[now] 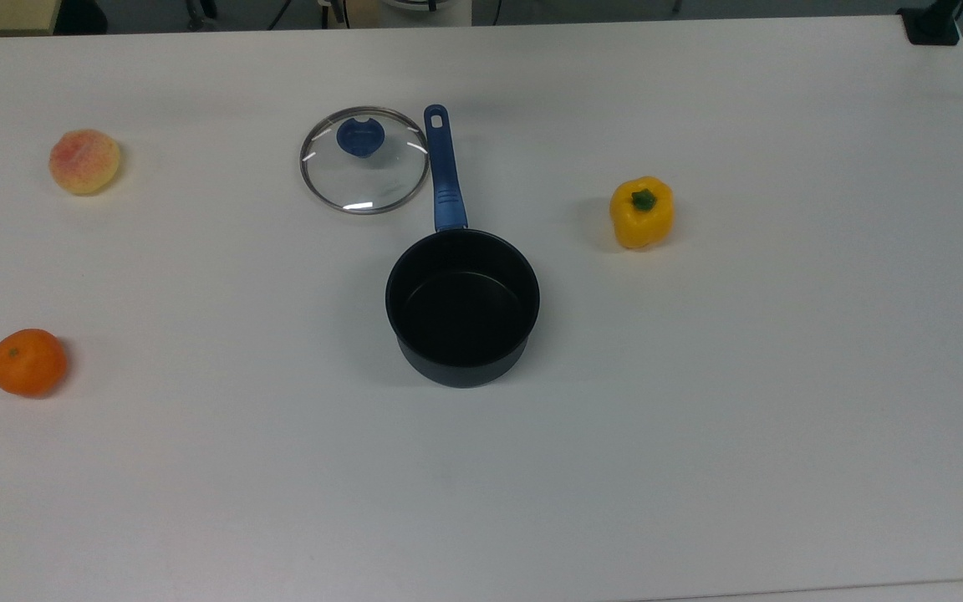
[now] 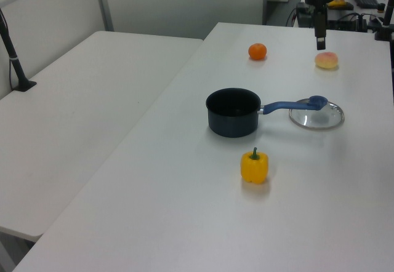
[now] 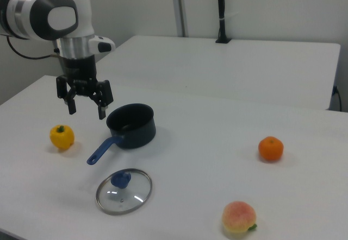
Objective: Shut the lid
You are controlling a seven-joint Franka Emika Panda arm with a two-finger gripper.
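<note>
A long white table (image 1: 699, 401) fills the scene, with a second white table (image 2: 80, 124) butted up beside it and pale walls behind. Up in the air hangs the gripper (image 3: 85, 102), fingers spread wide and holding nothing, pointing straight down from the white arm (image 3: 51, 14); in the right view it hovers above the table between the yellow pepper (image 3: 62, 136) and the saucepan (image 3: 131, 125), well clear of both. In the left view it shows at the far end, dark against the background clutter (image 2: 320, 35).

Nearest the gripper sits the saucepan (image 1: 462, 307), dark, open and upright in the middle of the table, its blue handle (image 1: 444, 171) running toward the top view's far edge. Right alongside that handle lies the lid (image 1: 364, 160), flat on the table, knob up, its metal rim just beside the handle on the top view's left; whether rim and handle touch I cannot tell. The lid is off the pan, resting between the pan and the far edge.

The yellow pepper (image 1: 641, 211) stands on the top view's right of the handle, apart from the pan. Out toward the top view's left edge, a peach (image 1: 84, 161) lies farther back and an orange (image 1: 28, 362) nearer the front, both well apart from the pan.
</note>
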